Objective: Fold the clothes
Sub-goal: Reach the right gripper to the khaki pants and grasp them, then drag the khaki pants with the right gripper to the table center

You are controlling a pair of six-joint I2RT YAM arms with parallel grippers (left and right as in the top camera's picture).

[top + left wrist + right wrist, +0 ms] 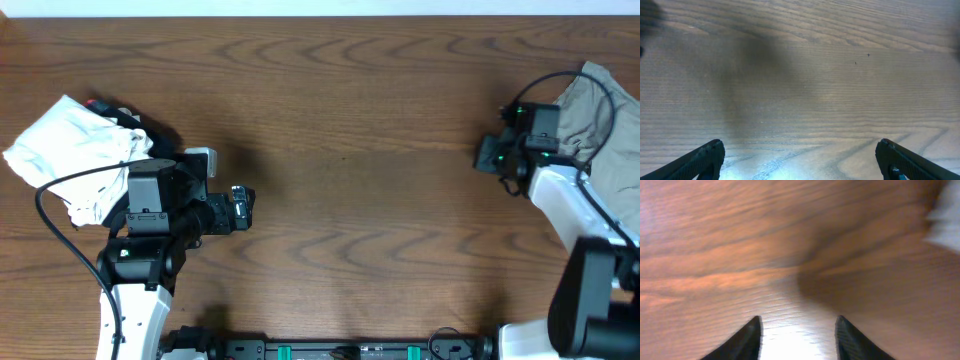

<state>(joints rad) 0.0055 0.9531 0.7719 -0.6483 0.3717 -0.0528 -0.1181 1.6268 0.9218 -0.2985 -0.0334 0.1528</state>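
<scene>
Lena: Fingertips frame the bottom of each wrist view. Left gripper [800, 162] is spread wide over the bare table [805, 75], holding nothing.
Omar: And the right gripper [799, 340]?
Lena: Jaws partly apart, wood showing between them, nothing held. It sits just beside the clothes [582, 108], the khaki heap at the table's far right edge, partly under that arm.
Omar: So folding hasn't begun?
Lena: I'd judge not; it lies crumpled. The left arm is by the white cloth garment [65, 155] and the black garment [135, 120], probably parked out of the way so the khaki can be spread mid-table.
</scene>
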